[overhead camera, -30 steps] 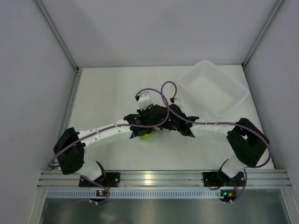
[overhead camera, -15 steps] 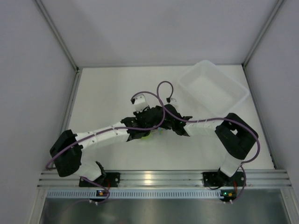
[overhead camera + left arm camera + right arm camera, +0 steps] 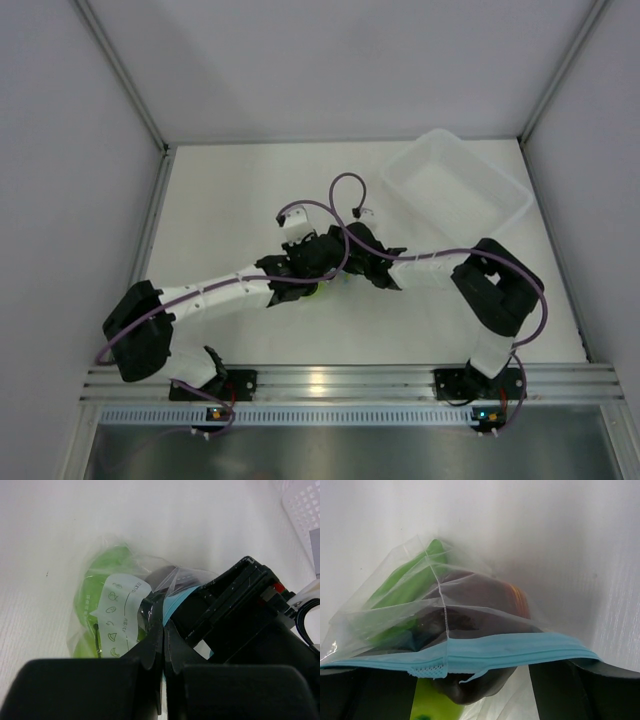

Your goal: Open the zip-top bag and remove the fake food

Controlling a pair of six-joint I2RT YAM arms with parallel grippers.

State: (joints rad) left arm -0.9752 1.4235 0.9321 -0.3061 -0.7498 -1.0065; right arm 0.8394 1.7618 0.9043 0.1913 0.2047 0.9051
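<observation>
The zip-top bag is clear and crinkly, with its light blue zipper strip stretched across in front of my right gripper's fingers. Inside I see the elongated green fruit, the dark red-brown one and the yellow-green apple. My right gripper has its fingers wide apart, open, at the bag's mouth. My left gripper is shut on the bag's edge next to the strip, close against the right gripper. In the top view both grippers meet over the bag.
The white translucent tray stands at the back right; its mesh corner shows in the left wrist view. Purple cables loop above both wrists. Metal rails and white walls bound the table on the left, right and far sides.
Both grippers have shifted together a little to the left with the bag. The right arm's elbow has swung left.
</observation>
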